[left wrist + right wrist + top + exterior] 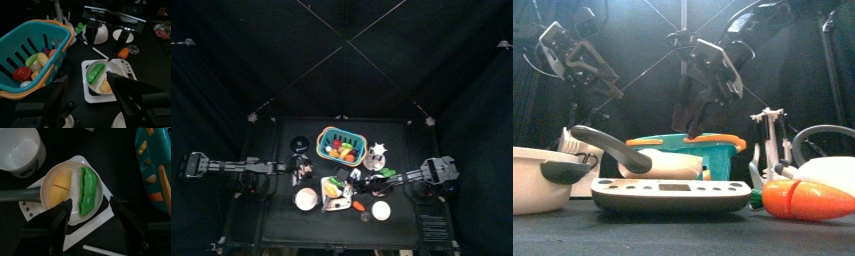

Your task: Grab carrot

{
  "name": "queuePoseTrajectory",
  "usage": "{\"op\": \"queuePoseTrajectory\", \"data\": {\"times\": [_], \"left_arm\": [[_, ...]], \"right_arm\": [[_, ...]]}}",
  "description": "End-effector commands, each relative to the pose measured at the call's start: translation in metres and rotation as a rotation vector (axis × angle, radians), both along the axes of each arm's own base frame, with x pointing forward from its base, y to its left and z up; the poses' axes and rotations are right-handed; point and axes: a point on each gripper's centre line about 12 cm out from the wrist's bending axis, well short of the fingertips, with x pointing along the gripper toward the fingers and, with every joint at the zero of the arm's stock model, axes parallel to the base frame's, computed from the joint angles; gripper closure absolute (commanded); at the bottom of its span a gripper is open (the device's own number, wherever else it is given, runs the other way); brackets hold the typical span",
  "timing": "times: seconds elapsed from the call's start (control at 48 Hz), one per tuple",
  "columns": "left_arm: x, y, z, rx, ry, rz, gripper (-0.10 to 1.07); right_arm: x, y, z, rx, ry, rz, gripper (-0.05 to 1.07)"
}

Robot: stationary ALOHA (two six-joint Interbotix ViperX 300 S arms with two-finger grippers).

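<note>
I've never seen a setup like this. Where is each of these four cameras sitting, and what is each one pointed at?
Top view: high overhead, looking straight down at the table; both arms reach in from the sides.
Front view: at the table's front edge, looking level; the carrot sits close, arms hang behind.
Left wrist view: on the left arm, facing the basket; the left gripper shows open.
Right wrist view: on the right arm, above the pan; the right gripper shows open.
Both wrist views share the pan's green pea pod.
</note>
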Motion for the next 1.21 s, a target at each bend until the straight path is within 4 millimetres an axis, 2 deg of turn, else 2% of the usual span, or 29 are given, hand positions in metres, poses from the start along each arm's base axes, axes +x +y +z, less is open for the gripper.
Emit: {"op": "queuePoseTrajectory", "data": {"times": [0.0, 0.083, 0.167, 0.292, 0.396, 0.5, 0.708, 0.833, 1.042, 1.188], "left_arm": [[0.002, 0.001, 0.005, 0.000, -0.015, 0.002, 0.02], [0.002, 0.001, 0.004, 0.000, -0.014, 0.002, 0.02], [0.001, 0.001, 0.003, 0.001, -0.011, 0.003, 0.02], [0.002, 0.001, 0.004, -0.002, -0.012, 0.006, 0.02], [0.002, 0.001, 0.004, -0.002, -0.012, 0.006, 0.02], [0.001, 0.002, 0.004, 0.000, -0.012, 0.010, 0.02], [0.001, 0.004, 0.003, 0.000, -0.009, 0.018, 0.02], [0.001, 0.005, 0.003, 0.001, -0.009, 0.018, 0.02], [0.001, 0.004, 0.003, -0.002, -0.011, 0.018, 0.02], [0.001, 0.005, 0.003, 0.001, -0.009, 0.018, 0.02]], "right_arm": [[-0.005, 0.010, 0.023, 0.021, -0.050, 0.012, 0.09], [-0.019, 0.024, 0.027, 0.053, -0.031, 0.010, 0.09], [-0.041, 0.040, 0.025, 0.089, 0.027, -0.010, 0.09], [-0.065, 0.065, 0.013, 0.159, 0.104, -0.001, 0.09], [-0.075, 0.084, 0.002, 0.202, 0.150, 0.018, 0.10], [-0.077, 0.091, -0.009, 0.213, 0.187, 0.017, 0.10], [-0.069, 0.092, -0.043, 0.183, 0.255, 0.019, 0.10], [-0.068, 0.093, -0.054, 0.176, 0.281, 0.015, 0.13], [-0.059, 0.095, -0.071, 0.197, 0.273, 0.030, 0.24], [-0.059, 0.093, -0.071, 0.197, 0.271, 0.028, 0.37]]}}
